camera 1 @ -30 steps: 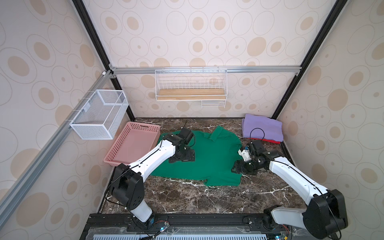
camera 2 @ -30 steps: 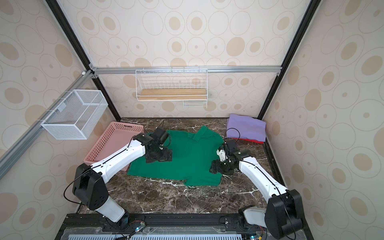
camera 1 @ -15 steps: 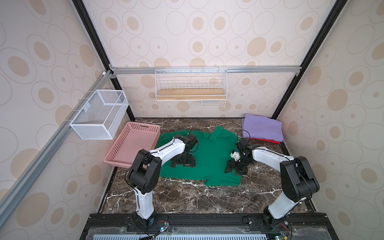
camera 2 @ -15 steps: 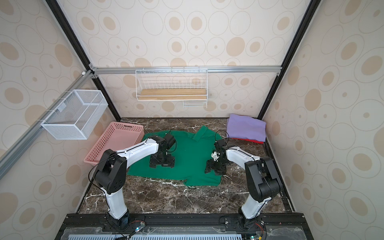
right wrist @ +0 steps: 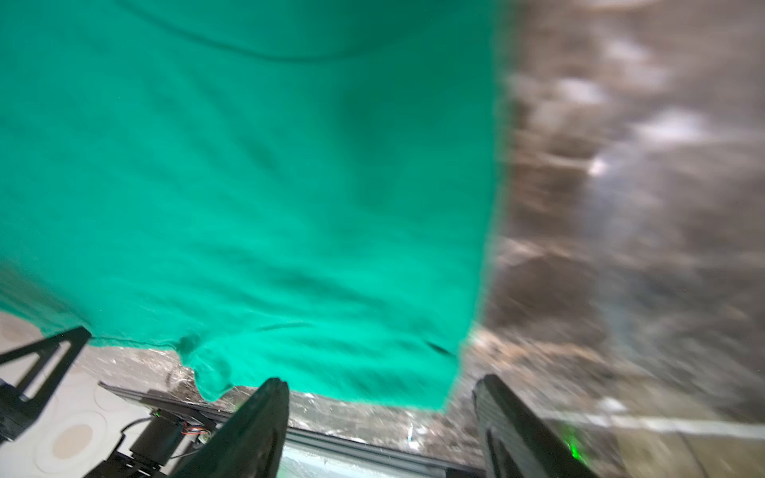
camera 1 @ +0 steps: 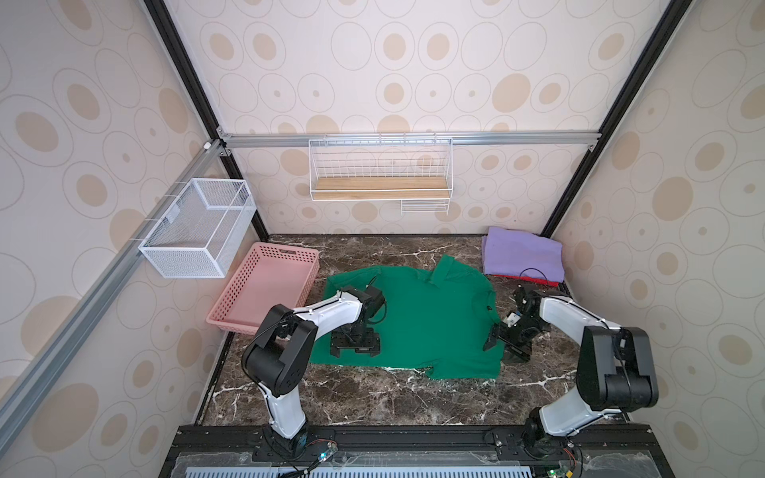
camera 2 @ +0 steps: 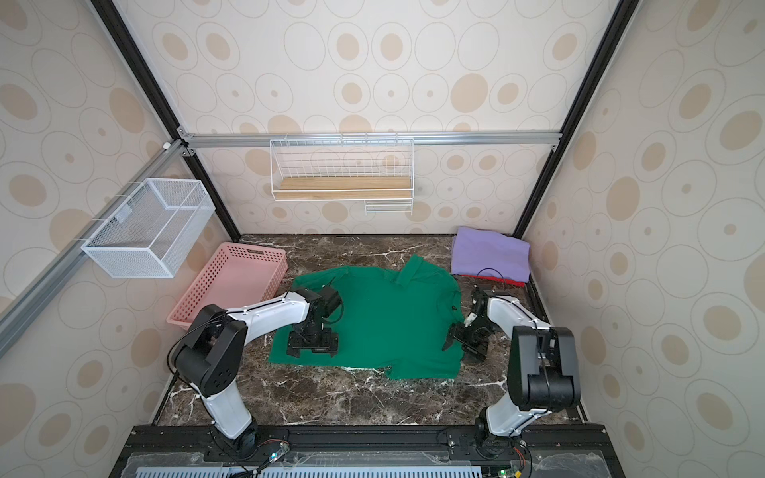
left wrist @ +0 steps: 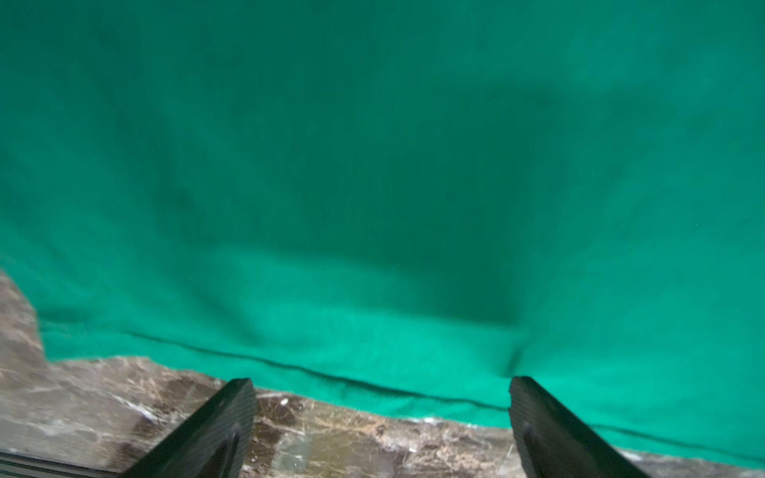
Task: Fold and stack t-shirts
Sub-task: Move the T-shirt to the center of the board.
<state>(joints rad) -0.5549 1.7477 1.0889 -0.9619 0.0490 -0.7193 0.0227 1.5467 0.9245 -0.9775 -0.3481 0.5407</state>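
Green t-shirt [camera 1: 418,318] spread flat; left tool [camera 1: 354,351], right tool [camera 1: 503,347] both agape, empty.

Both top views look steeply down; wrist cameras sit close above the green t-shirt [left wrist: 372,165].

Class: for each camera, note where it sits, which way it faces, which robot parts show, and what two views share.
Both top views: high up front, looking down on the marble table, green t-shirt, left arm, right arm.
Left wrist: on the left arm, facing the shirt's hem; open left gripper shows.
Right wrist: on the right arm, facing the shirt's corner; open right gripper shows.
Shared: all show the green t-shirt on the table.
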